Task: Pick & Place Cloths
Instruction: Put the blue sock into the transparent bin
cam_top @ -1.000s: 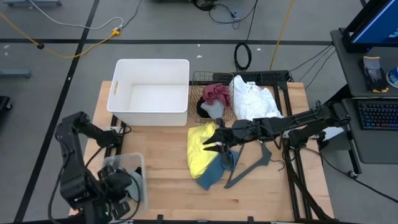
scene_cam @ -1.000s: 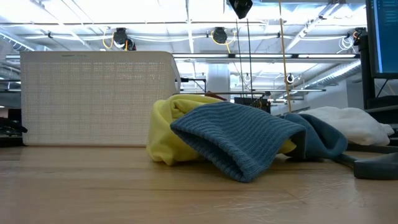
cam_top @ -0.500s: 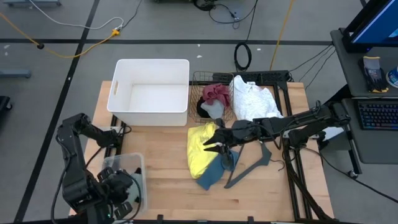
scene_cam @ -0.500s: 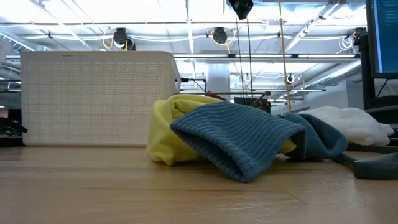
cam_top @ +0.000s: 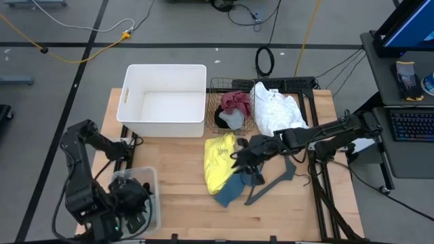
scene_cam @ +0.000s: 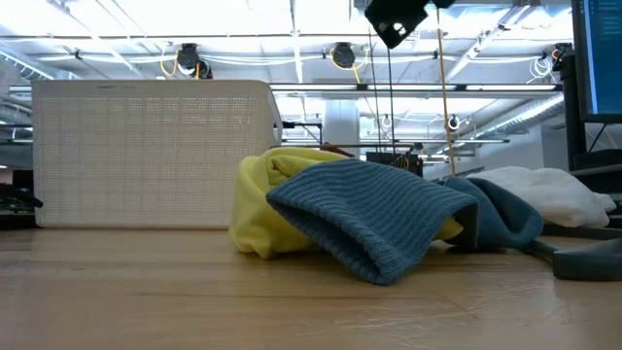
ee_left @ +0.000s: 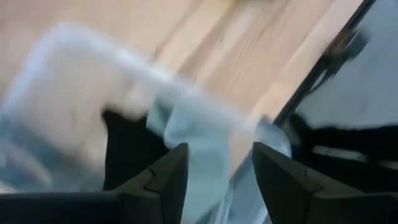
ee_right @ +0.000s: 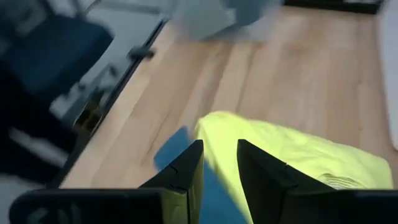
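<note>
A yellow cloth (cam_top: 217, 163) lies on the table's middle, with a blue-teal cloth (cam_top: 229, 191) partly over its near end; in the low view the blue-teal cloth (scene_cam: 374, 214) is draped in front of the yellow cloth (scene_cam: 255, 209). My right gripper (cam_top: 243, 160) hovers open above their right edge, touching nothing; its wrist view shows the yellow cloth (ee_right: 292, 152) beyond the right gripper (ee_right: 221, 165). A white cloth (cam_top: 274, 108) lies at the far right. Maroon (cam_top: 235, 102) and grey-green (cam_top: 232, 119) cloths sit in a wire basket. My left gripper (ee_left: 219, 168) is open over a clear bin holding pale (ee_left: 199, 146) and black (ee_left: 127, 146) cloth.
A large white tub (cam_top: 165, 102) stands at the far left. The wire basket (cam_top: 215, 87) stands beside it. A dark grey hanger (cam_top: 274, 179) lies on the table right of the blue-teal cloth. The clear bin (cam_top: 148, 181) sits at the near left corner. Bare wood lies between.
My right gripper has shifted a little toward the table's right edge and come lower, showing larger at the top of the low view. The cloths have stayed where they were.
</note>
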Robot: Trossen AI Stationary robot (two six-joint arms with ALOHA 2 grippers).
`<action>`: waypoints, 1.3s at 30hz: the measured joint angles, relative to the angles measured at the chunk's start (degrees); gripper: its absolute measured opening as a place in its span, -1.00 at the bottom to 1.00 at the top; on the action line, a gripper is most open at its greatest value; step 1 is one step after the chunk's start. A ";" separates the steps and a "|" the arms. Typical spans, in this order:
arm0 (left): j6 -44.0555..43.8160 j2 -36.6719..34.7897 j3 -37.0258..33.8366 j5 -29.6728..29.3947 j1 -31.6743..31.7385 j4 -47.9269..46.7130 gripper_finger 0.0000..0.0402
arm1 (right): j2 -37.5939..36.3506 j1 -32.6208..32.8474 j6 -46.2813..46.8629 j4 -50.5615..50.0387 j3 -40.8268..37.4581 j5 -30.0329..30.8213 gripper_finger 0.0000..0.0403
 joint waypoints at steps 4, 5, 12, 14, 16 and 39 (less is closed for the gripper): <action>4.38 -2.26 0.00 -11.59 0.27 0.07 -0.22 | 0.00 0.25 -7.47 -2.91 0.00 -2.62 -0.56; 5.59 -2.91 0.00 -14.56 0.27 0.07 -0.24 | 0.00 0.33 -8.58 -3.49 0.00 -2.59 -0.56; 12.98 -7.32 0.00 -34.07 0.27 0.24 -0.36 | 0.00 0.39 -9.26 -10.78 0.00 0.57 -0.56; 15.22 -8.30 0.02 -38.34 0.27 0.25 -0.37 | 0.00 0.39 -9.04 -13.94 0.00 3.62 -0.56; 17.45 -9.00 0.02 -42.23 0.27 0.24 -0.39 | 0.00 0.36 -7.28 -17.23 0.00 5.31 -0.56; 24.92 -10.39 0.02 -46.50 6.98 0.26 -0.39 | 0.50 -2.07 1.40 -28.05 0.00 6.45 0.21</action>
